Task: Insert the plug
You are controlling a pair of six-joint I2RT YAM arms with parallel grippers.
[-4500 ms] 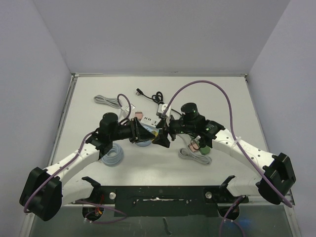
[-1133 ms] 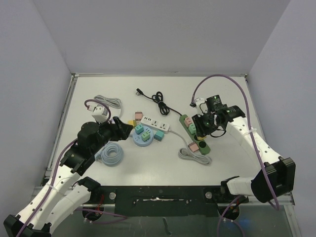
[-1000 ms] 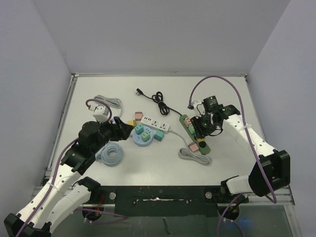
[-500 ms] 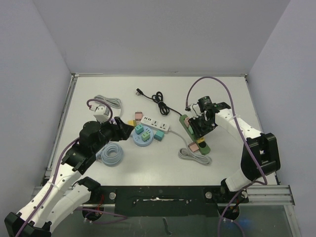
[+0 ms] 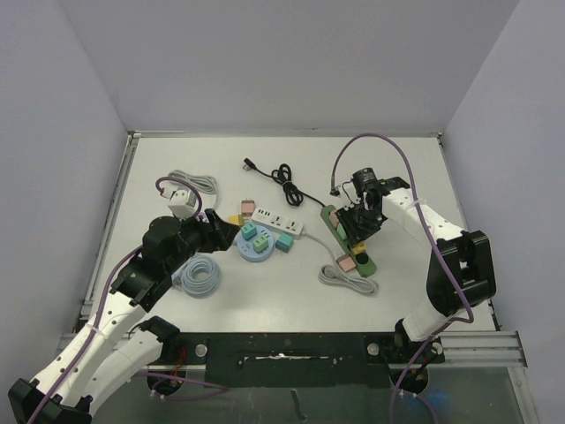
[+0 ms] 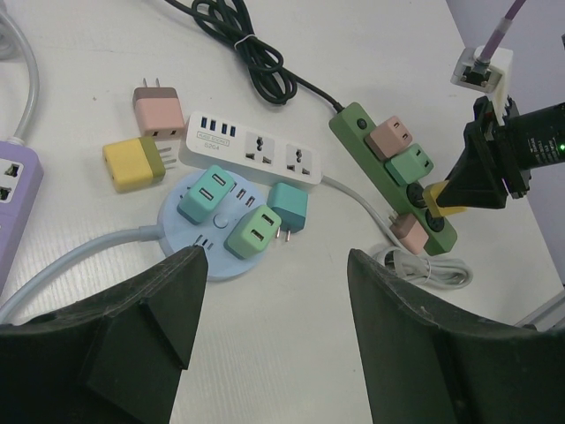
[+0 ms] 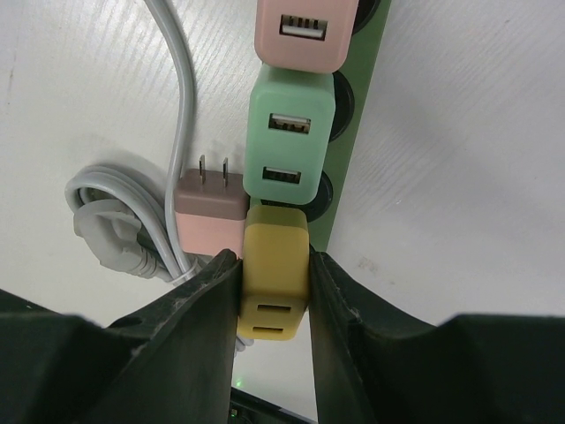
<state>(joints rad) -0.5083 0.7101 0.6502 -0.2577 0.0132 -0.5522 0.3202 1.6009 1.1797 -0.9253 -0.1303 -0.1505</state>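
My right gripper [image 7: 274, 262] is shut on a yellow plug [image 7: 275, 283], both fingers pressed against its sides. The plug hangs over the green power strip [image 7: 351, 168], right in front of a mint plug [image 7: 290, 137] seated in the strip. Its prongs are hidden, so I cannot tell whether they touch a socket. In the top view the right gripper [image 5: 360, 226] stands over the middle of the green strip [image 5: 331, 215]. My left gripper [image 6: 274, 296] is open and holds nothing, hovering near the round blue hub [image 6: 190, 256].
A pink plug [image 7: 305, 31] also sits in the strip. A loose pink plug [image 7: 209, 210] and a coiled grey cord [image 7: 110, 225] lie beside it. A white strip [image 5: 278, 221], black cable [image 5: 287, 181], light blue coil [image 5: 199, 276] and purple strip [image 6: 13, 190] lie around.
Over the last second the right gripper has carried the yellow plug leftward and settled over the green strip. The left arm has hardly moved.
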